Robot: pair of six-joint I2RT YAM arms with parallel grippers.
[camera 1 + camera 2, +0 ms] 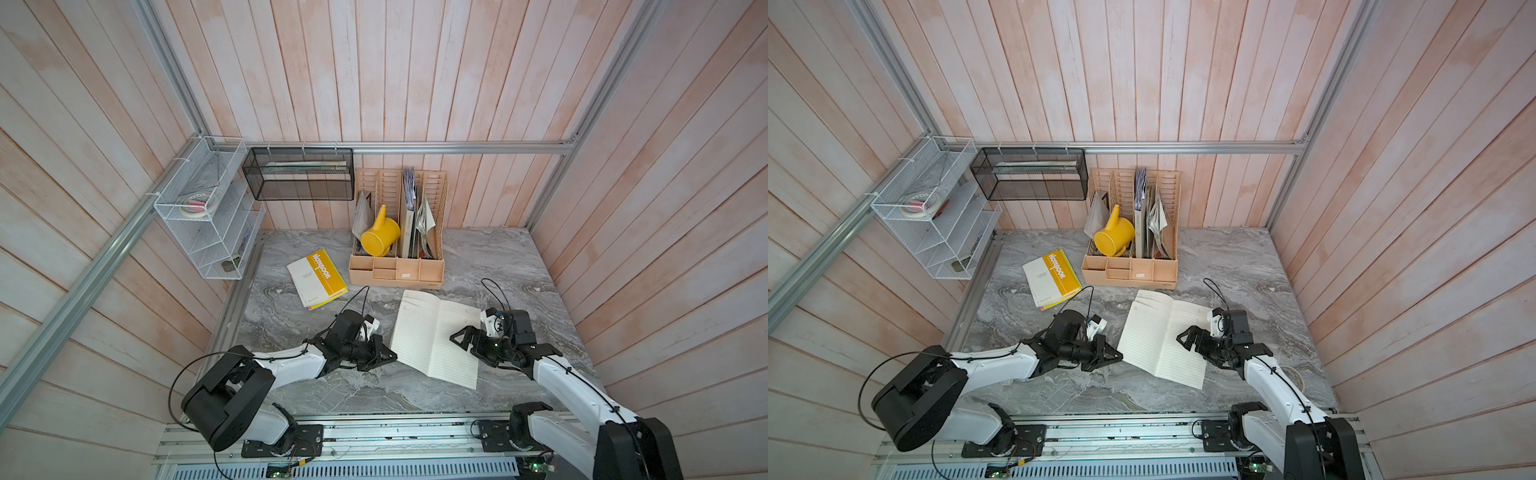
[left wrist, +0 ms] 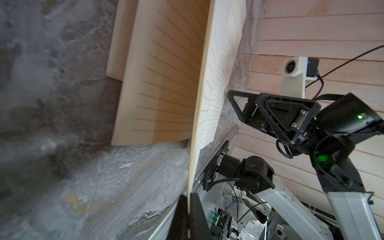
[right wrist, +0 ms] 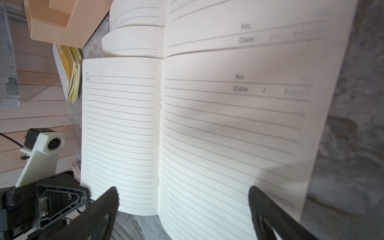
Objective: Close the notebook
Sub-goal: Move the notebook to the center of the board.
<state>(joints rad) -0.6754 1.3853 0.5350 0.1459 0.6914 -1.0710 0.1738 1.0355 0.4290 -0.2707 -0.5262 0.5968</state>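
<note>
The notebook [image 1: 432,332] lies open on the surface [image 1: 498,257], between the two end effectors. The left end effector [image 1: 390,356] is at the notebook's left edge. Its fingers [image 2: 197,218] are pressed together on a leaf raised off the pages below. The right end effector [image 1: 457,337] is over the right-hand page with its fingers [image 3: 104,207] spread wide. I cannot tell whether they touch the paper. Beyond the left end effector, well apart, lies a closed yellow notebook [image 1: 318,278]. An organizer [image 1: 397,270] stands beyond the open pages.
</note>
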